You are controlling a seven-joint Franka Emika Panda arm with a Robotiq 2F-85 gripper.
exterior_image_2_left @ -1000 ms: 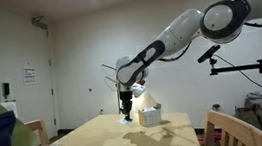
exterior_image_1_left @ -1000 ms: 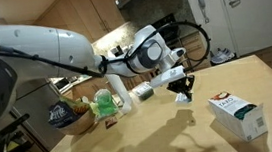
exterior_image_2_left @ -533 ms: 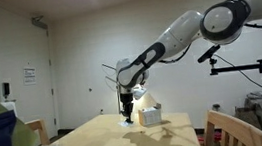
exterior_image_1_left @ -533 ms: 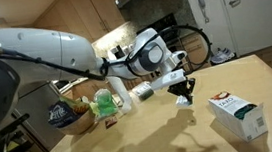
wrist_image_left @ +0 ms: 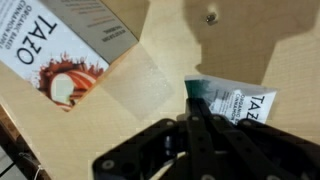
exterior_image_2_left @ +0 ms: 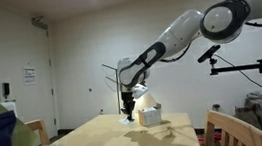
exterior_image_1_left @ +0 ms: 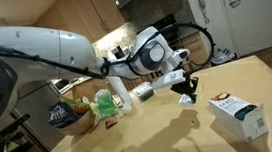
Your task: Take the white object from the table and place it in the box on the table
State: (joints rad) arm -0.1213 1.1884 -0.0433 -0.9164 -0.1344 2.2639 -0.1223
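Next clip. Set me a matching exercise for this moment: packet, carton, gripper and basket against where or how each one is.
Things:
1. packet
2. carton
3. gripper
4. basket

Place or state:
A. lying on the table, apart from the arm's tip
B. shut
C. at the table's edge beside the green bag
D. pinched at the fingertips

Pairs: 1-D, 2-A, 3-B, 4-C.
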